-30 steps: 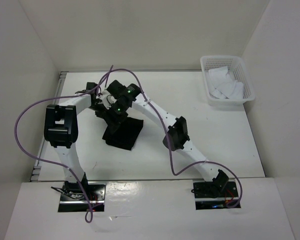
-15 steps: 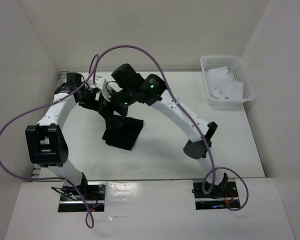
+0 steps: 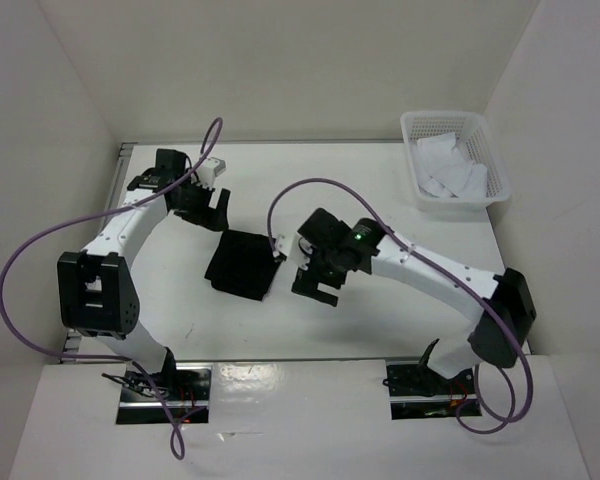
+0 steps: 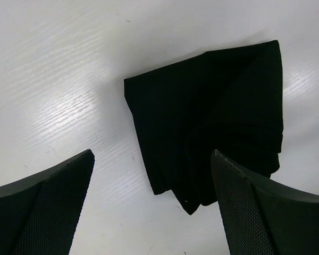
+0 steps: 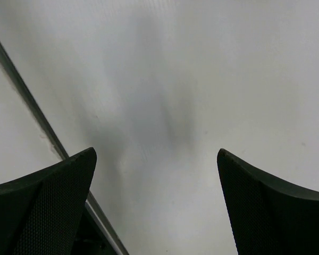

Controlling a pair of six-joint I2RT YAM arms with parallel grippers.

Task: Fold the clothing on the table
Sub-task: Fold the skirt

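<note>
Left fingers (image 4: 48, 207): spread wide, nothing between them, raised off the bench (image 3: 180, 310).
Right fingers (image 5: 266, 212): spread wide too and empty; only bare bench shows between them.
Clothing (image 3: 245, 263): a black folded packet lying flat on the bench, ahead of the left fingers and off to one side of the right fingers, near both but touched by neither.
Look of the fold: in the left wrist view the layers fan out unevenly at the end of the packet nearest the fingers, and their edges do not line up.
Progress, as a judgement: the garment looks folded down small; it may need one more fold or only squaring up.
Risk, layers: a pinch at the fanned end would likely catch just the top layer and peel the packet open.
Risk, dragging: an open finger coming down on the fabric and then sliding could shove the whole packet across the smooth bench.
Risk, cable: the right arm's purple cable (image 3: 290, 195) loops close to the packet's edge beside the right fingers; a sweep of that arm could snag the fabric.
Elsewhere: a white basket (image 3: 458, 207) of white cloths (image 3: 450, 170) sits well beyond the right fingers.
</note>
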